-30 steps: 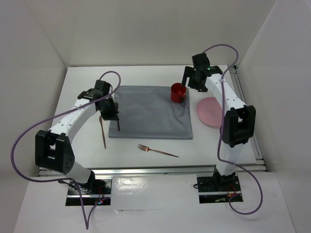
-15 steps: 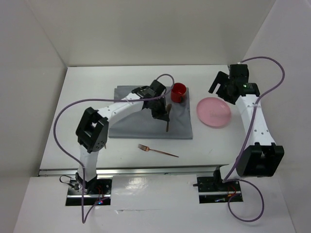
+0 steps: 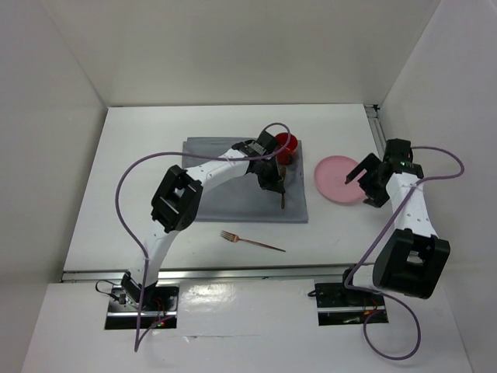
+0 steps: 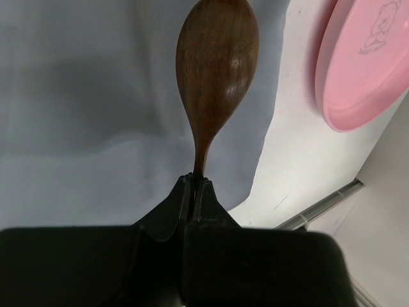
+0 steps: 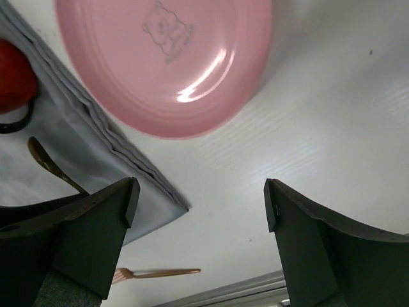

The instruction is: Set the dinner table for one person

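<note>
The dinner table (image 3: 124, 194) is the white top filling the enclosure, with metal rails along its near edge (image 3: 248, 272) and right edge (image 3: 380, 132). A grey cloth (image 3: 233, 203) lies at its middle. A red mug (image 3: 286, 145) stands on the cloth's far right corner.

The left arm reaches across the cloth from the near left. The left gripper (image 4: 195, 190) is clenched on the thin handle of a wooden spoon (image 4: 217, 70). In the wrist view the spoon's bowl points away from the fingers and hangs over the cloth, close to its right edge. In the top view the spoon sits just near of the mug. Whether it touches the cloth I cannot tell.

A pink plate (image 3: 334, 179) with a small bear drawing lies on bare table just right of the cloth, parted from it by a narrow white strip. The right gripper (image 5: 199, 198) is at the plate's right rim with its jaws released wide and nothing between them. In its wrist view the plate lies beyond the fingers (image 5: 96, 224), not inside the gap.

A fork (image 3: 252, 242) lies on the bare strip between the cloth's near edge and the near rail, apart from both.

The widest bare stretch is left of the cloth. Right of the plate only a slim band remains before the rail and side wall, and the right arm occupies it.
</note>
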Robot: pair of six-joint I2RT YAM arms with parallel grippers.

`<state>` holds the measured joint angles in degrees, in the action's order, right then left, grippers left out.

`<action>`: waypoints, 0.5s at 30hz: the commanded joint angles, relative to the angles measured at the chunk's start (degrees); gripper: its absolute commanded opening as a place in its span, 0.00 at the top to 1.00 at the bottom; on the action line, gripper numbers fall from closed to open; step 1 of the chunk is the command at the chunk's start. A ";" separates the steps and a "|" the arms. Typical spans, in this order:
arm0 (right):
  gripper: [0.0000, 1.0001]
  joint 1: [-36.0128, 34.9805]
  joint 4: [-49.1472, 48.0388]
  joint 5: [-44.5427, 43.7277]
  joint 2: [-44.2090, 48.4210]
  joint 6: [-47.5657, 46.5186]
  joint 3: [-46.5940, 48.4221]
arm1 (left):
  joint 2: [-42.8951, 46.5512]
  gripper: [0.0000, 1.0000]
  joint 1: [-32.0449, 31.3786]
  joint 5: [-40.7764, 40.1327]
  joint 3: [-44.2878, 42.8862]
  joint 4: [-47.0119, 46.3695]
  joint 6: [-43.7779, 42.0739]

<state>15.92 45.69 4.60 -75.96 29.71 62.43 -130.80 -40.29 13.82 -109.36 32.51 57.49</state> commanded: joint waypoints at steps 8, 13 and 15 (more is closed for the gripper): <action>0.09 2.18 -11.14 5.42 0.74 10.63 -10.05 | -4.55 0.53 -0.14 1.82 -3.41 0.18 -0.10; 0.09 2.18 -16.07 4.72 -4.53 13.17 -11.11 | 0.89 0.28 -0.66 1.82 -0.68 0.71 -3.79; 0.10 2.18 -18.26 3.92 -6.82 13.18 -11.11 | 4.23 0.28 -1.36 1.29 0.03 1.59 -5.02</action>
<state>17.67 33.43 9.45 -80.44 40.88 52.05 -133.56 -40.60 14.83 -109.78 33.01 55.68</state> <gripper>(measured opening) 0.903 0.715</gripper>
